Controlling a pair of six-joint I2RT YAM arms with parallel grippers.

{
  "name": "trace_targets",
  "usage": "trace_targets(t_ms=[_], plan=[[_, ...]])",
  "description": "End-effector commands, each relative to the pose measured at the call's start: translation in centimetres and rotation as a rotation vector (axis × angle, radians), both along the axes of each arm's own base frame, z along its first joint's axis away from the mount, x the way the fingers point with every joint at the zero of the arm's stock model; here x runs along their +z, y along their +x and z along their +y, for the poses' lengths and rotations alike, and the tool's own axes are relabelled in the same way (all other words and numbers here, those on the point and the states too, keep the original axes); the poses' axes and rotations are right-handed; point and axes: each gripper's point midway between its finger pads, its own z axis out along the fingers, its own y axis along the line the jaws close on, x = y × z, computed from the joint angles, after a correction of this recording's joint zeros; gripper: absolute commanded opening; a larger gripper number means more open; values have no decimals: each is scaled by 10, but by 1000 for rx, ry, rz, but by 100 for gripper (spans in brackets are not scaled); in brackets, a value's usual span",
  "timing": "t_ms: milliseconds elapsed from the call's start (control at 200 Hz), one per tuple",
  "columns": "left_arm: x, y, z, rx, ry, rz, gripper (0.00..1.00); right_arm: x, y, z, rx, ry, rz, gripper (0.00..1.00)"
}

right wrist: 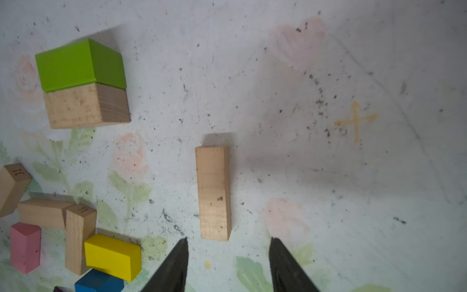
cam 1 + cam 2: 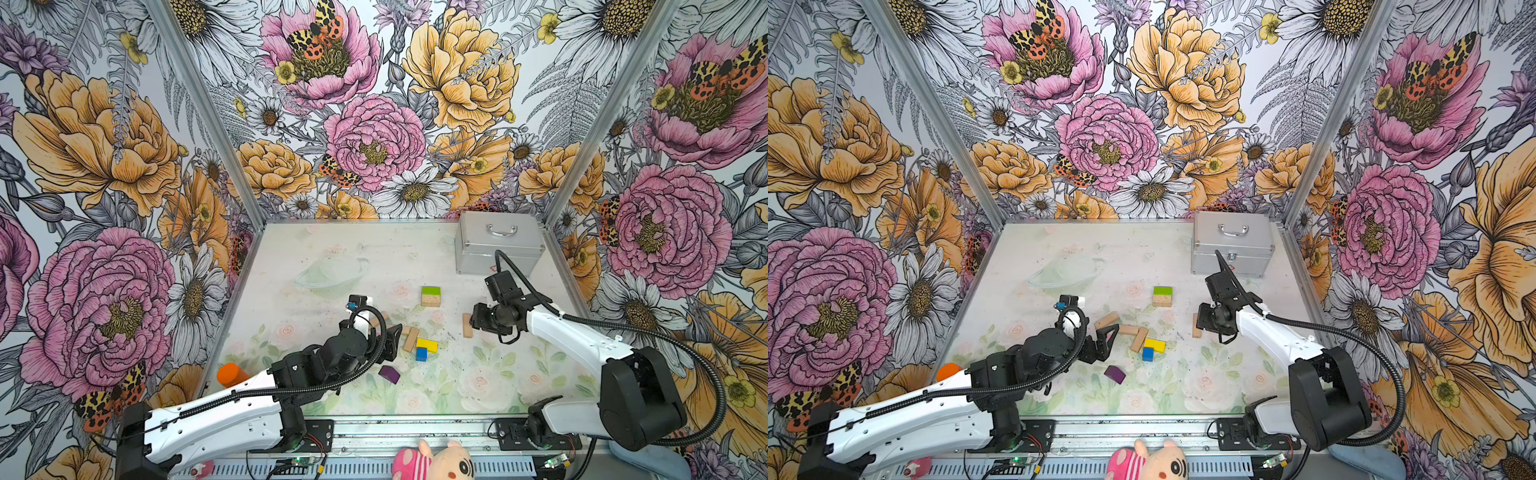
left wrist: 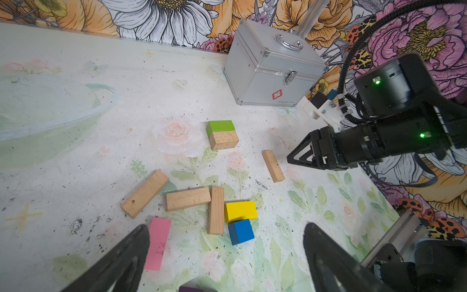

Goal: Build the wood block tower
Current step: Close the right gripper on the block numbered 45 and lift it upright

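Note:
The wood blocks lie scattered mid-table. A green block lies beside a tan one (image 2: 430, 296) (image 2: 1162, 296) (image 3: 222, 135) (image 1: 83, 83). A lone tan bar (image 2: 467, 325) (image 1: 214, 193) lies flat just beyond my right gripper (image 2: 478, 318) (image 1: 229, 239), which is half open and empty. Several tan bars (image 2: 410, 338) (image 3: 188, 199), a yellow block (image 2: 427, 345) (image 3: 240, 211), a blue cube (image 2: 421, 354) (image 3: 241, 231), a pink bar (image 3: 158, 242) and a purple piece (image 2: 389, 374) form a loose cluster. My left gripper (image 2: 392, 338) (image 3: 225, 225) hovers open over that cluster, holding nothing.
A silver metal case (image 2: 498, 243) (image 3: 273, 68) stands at the back right corner. An orange-capped bottle (image 2: 232, 374) sits at the left edge behind my left arm. A plush toy (image 2: 436, 461) lies past the front rail. Floral walls close in three sides.

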Motion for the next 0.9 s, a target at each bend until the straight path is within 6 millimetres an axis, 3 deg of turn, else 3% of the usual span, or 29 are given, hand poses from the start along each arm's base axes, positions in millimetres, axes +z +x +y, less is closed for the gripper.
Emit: trace_targets(t_ms=[0, 230, 515, 685, 891], plan=[[-3, -2, 5, 3, -2, -6, 96, 0, 10, 2, -17, -61, -8, 54], [-6, -8, 6, -29, -11, -5, 96, -11, 15, 10, -1, -104, 18, 53], [-16, -27, -19, -210, 24, 37, 97, -28, 22, 14, 2, -126, 56, 48], [-35, -46, -41, -371, 92, 114, 97, -38, 26, 16, 6, -136, 80, 43], [-49, -50, -47, -420, 167, 147, 97, -41, 28, 17, 9, -146, 88, 33]])
